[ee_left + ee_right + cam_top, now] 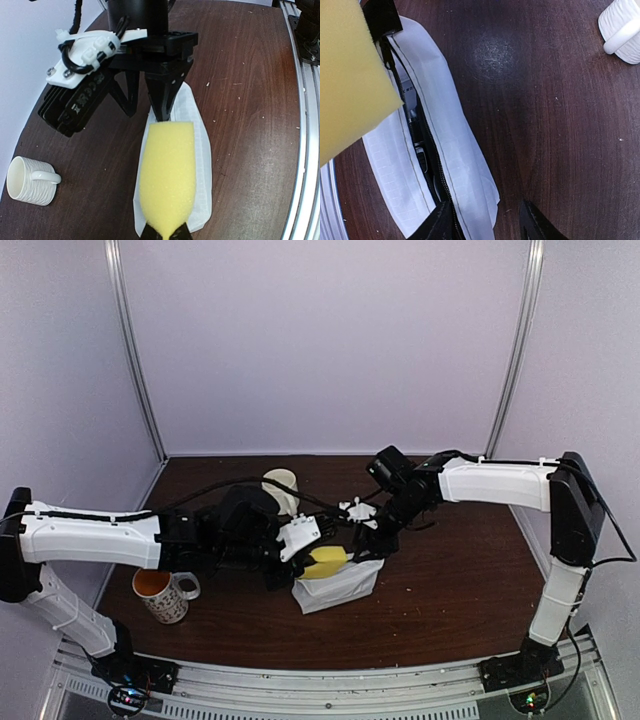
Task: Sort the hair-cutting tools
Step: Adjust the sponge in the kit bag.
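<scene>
Closest to the left wrist lens, the left claw (166, 232) is pressed together on the tapering end of a yellow sponge (167, 170). It is a porous foam block with rounded corners, held over a white pouch (201, 150). The pouch is thin gridded fabric, long and flat, and lies on the dark wood-grain surface (250, 90) with its black zip open along the top.

Through the slit the hair-cutting tools (420, 150) show only as dark shapes with a little grey. Which is which cannot be told, and a small printed patch in there is too faint to read. The sponge hangs over one end of the opening.

The right claw (487, 225) stands spread at the pouch's other end. One black finger is at the fabric beside the zip and the other is over bare wood, with nothing pinched.

A white ribbed cup (622, 27) stands well apart from the pouch. A patterned mug (165, 595) with an orange inside sits near the left arm. Raised lettering on the black camera housing (75, 107) is unreadable.
</scene>
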### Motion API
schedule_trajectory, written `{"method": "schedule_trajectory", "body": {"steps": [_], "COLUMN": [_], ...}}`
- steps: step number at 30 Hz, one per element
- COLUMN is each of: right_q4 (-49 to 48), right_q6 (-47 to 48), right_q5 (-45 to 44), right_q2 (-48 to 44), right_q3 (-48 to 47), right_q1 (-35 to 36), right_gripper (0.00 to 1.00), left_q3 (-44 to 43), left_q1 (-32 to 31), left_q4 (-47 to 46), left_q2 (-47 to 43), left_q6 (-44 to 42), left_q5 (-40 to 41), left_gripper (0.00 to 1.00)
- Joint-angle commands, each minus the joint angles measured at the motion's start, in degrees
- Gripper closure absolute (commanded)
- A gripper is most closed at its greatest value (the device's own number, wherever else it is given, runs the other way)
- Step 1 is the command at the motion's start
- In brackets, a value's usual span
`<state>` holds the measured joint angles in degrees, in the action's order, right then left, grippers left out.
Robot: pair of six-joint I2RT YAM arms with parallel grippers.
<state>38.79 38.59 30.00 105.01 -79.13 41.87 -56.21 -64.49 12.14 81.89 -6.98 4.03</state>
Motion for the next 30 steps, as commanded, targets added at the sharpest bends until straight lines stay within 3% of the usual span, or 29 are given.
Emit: {"method": "schedule_trajectory", "body": {"steps": [1, 6, 11, 14, 21, 30], "right_q4": [0.7, 2.9, -1.9, -4.3, -5.8, 6.9], "right_q6": [0.9, 4.1, 1.9, -0.7, -2.6, -4.7], "right_q5": [-2.2, -0.3, -8.3, -11.5, -11.4, 1.0], "right_q2": [0.6, -0.2, -0.6, 0.5, -2.0, -2.2], "right_q3": [-1.4, -0.4, 1.1, 0.1, 0.6, -5.4], "right_q1": [0.9, 2.7, 4.8, 5.1, 5.2, 5.2], "right_gripper": [0.53, 0.51, 0.52, 0.59, 0.93, 0.96], "left_q3": [0.3, 0.5, 0.6, 0.7, 0.0, -4.3], "left_q1": [-0.4, -0.7, -0.9, -1.2, -2.3, -4.0], "left_q4": [-1.2, -1.0, -0.8, -1.1, -2.6, -3.4], "left_q2": [-1.3, -1.9, -2.3, -2.4, 0.1, 6.7], "left_q6": [0.0, -0.4, -0.3, -0.3, -2.8, -10.2], "left_q5": [1.4, 1.9, 2.1, 2.6, 4.1, 10.6], "left_gripper": [1.00, 1.00, 1.00, 1.00, 1.00, 1.00]}}
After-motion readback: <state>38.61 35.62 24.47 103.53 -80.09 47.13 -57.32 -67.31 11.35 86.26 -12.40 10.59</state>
